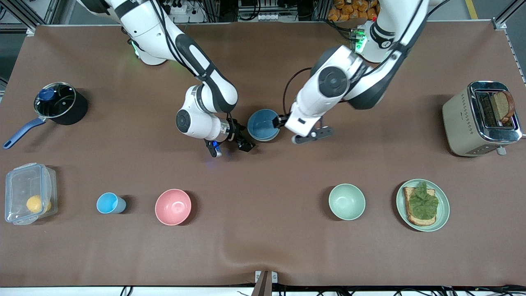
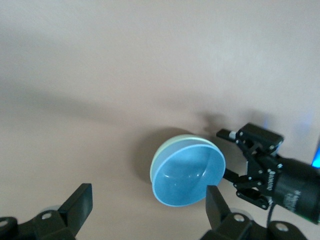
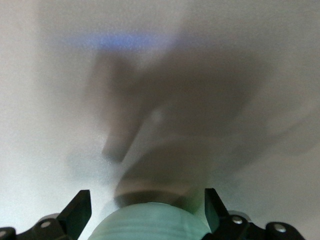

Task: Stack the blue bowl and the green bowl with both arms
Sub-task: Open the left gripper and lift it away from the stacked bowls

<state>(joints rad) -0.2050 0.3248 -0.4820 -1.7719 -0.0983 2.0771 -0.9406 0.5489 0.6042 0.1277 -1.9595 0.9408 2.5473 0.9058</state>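
Note:
The blue bowl [image 1: 263, 124] sits nested inside the green bowl [image 2: 159, 152] at the middle of the table; only the green rim shows around it in the left wrist view. My right gripper [image 1: 242, 138] is open beside the stack, toward the right arm's end, and the green bowl's outer wall [image 3: 150, 222] lies between its fingers. My left gripper [image 1: 280, 121] is open, high above the blue bowl's rim [image 2: 187, 172] toward the left arm's end. The right gripper also shows in the left wrist view [image 2: 250, 167].
Nearer the front camera stand a clear container [image 1: 28, 193], a light-blue cup [image 1: 110, 203], a pink bowl [image 1: 173, 206], a mint-green bowl [image 1: 346, 201] and a plate with toast [image 1: 443, 213]. A pot [image 1: 59, 102] and a toaster [image 1: 481, 118] stand at the table's ends.

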